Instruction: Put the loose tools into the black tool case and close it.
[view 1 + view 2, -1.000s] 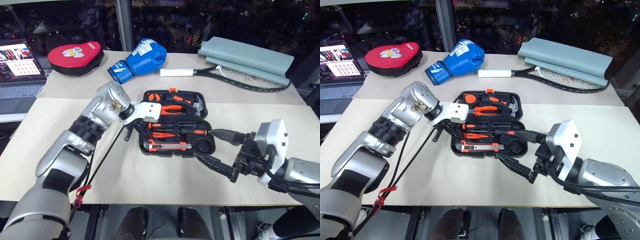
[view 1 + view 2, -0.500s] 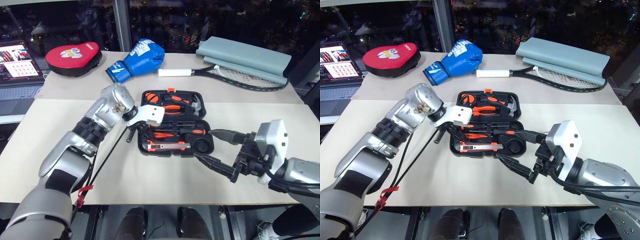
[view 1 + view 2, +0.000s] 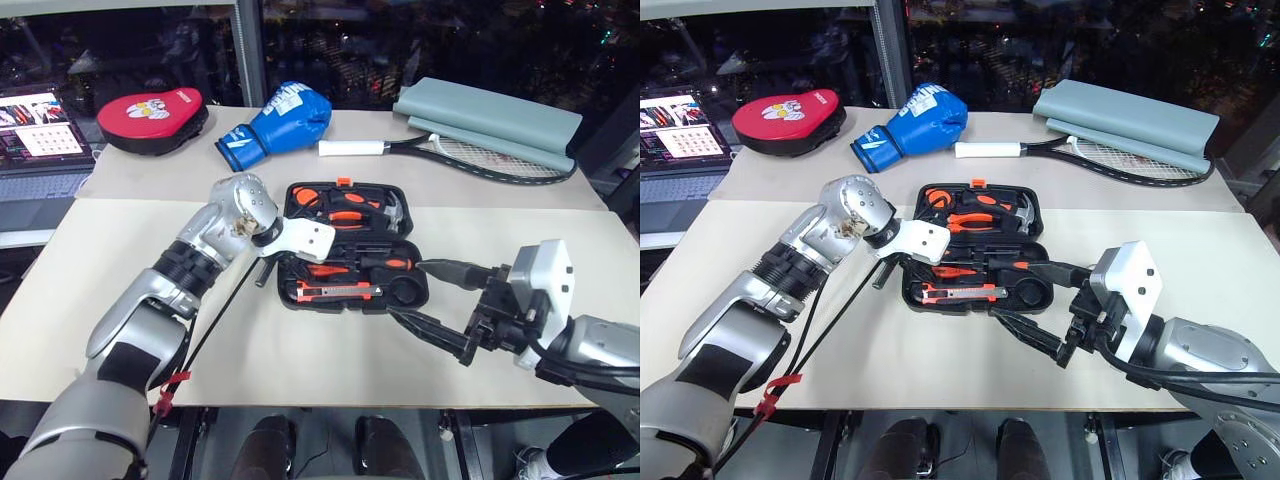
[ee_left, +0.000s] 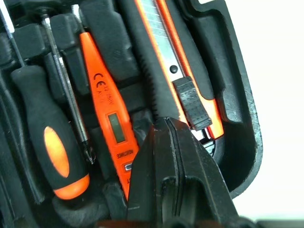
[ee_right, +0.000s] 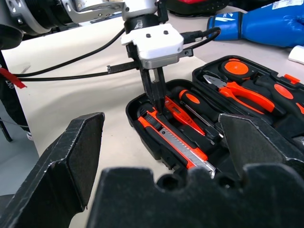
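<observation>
The black tool case (image 3: pixel 289 301) lies open at the table's middle. In its near half rest an orange-black utility knife (image 4: pixel 178 61), a slim orange tester screwdriver (image 4: pixel 107 104) and a screwdriver with an orange-black handle (image 4: pixel 52 142). My left gripper (image 5: pixel 158 107) is shut and points steeply down into the case's near-left corner, its tips just over the tester and the knife. I see nothing held between them, and I cannot tell whether they touch. My right gripper (image 3: pixel 404 288) hangs open, fingers wide apart, off the case's near-right corner, pointing across it.
Pliers (image 3: pixel 345 217), a hammer (image 3: pixel 395 212) and a round orange tape measure (image 3: pixel 307 194) sit in the case's far half. Behind it lie a blue boxing glove (image 3: pixel 280 120), a red pad (image 3: pixel 152 115), a tennis racket (image 3: pixel 470 152) with its grey cover (image 3: pixel 490 112), and a laptop (image 3: pixel 40 135).
My left wrist has rolled, tipping the shut gripper more steeply over the case's near-left corner. The right arm has kept still. The camera shifted slightly.
</observation>
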